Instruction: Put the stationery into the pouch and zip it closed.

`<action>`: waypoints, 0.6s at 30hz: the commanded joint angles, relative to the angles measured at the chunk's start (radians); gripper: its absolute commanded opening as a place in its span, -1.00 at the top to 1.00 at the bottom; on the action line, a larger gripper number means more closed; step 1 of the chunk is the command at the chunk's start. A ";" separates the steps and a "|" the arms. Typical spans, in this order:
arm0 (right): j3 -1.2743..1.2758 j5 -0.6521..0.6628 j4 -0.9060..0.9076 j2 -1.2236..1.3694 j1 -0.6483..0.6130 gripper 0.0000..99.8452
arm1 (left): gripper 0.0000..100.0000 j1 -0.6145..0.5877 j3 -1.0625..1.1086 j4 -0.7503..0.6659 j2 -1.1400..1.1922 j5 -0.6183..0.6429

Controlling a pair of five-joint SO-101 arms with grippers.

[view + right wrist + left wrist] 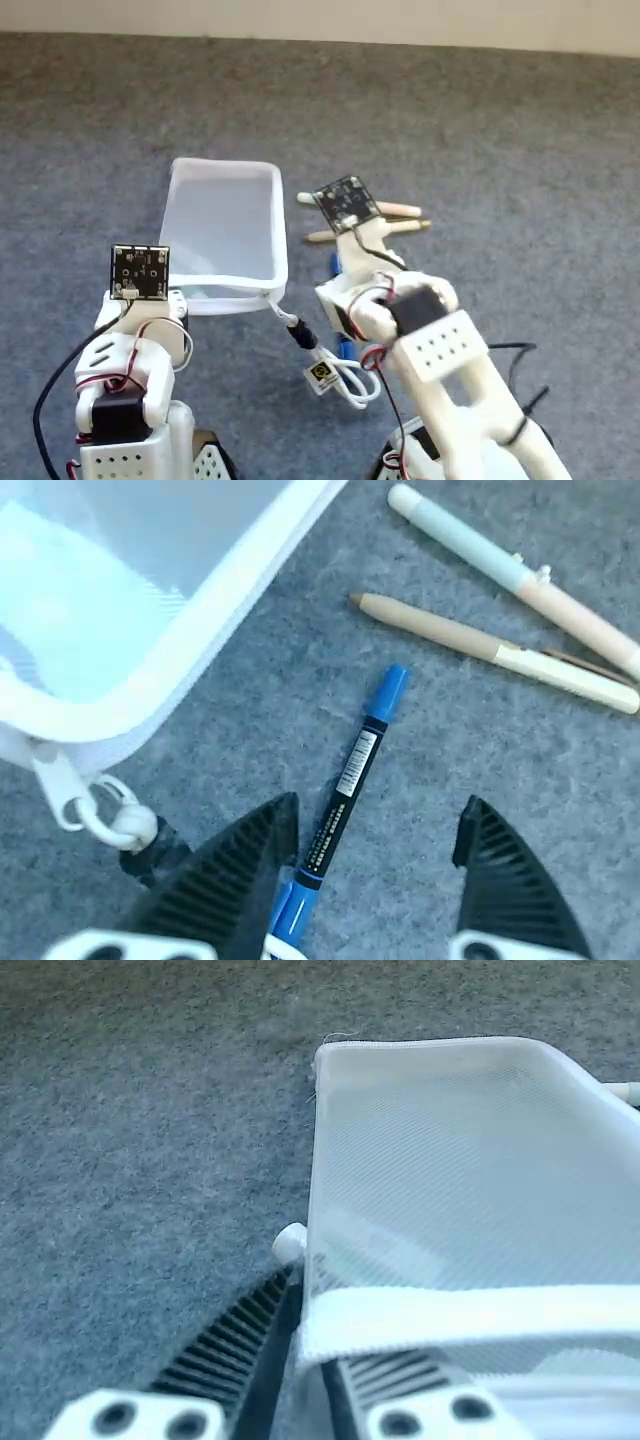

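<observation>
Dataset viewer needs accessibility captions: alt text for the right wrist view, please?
The open right gripper hangs over a blue marker lying on grey carpet. Close by lies a white mesh pouch with its zipper pull, and a teal-and-peach pen and a beige pen lie farther off.

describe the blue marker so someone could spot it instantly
Start at the white mesh pouch on the grey carpet; three pens lie beside it. The blue marker lies closest to the open right gripper. Only it has a black barrel with blue ends; the tan pen and the mint-topped pen are pale.
</observation>
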 commanded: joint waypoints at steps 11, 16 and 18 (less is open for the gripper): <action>-0.085 -0.063 -0.191 0.282 0.012 0.52 | 0.98 -0.015 -0.061 0.005 0.008 -0.006; -0.087 -0.066 -0.255 0.341 0.012 0.52 | 0.98 -0.015 -0.061 0.005 0.008 -0.006; -0.087 -0.066 -0.278 0.360 0.012 0.53 | 0.98 -0.015 -0.061 0.005 0.008 -0.006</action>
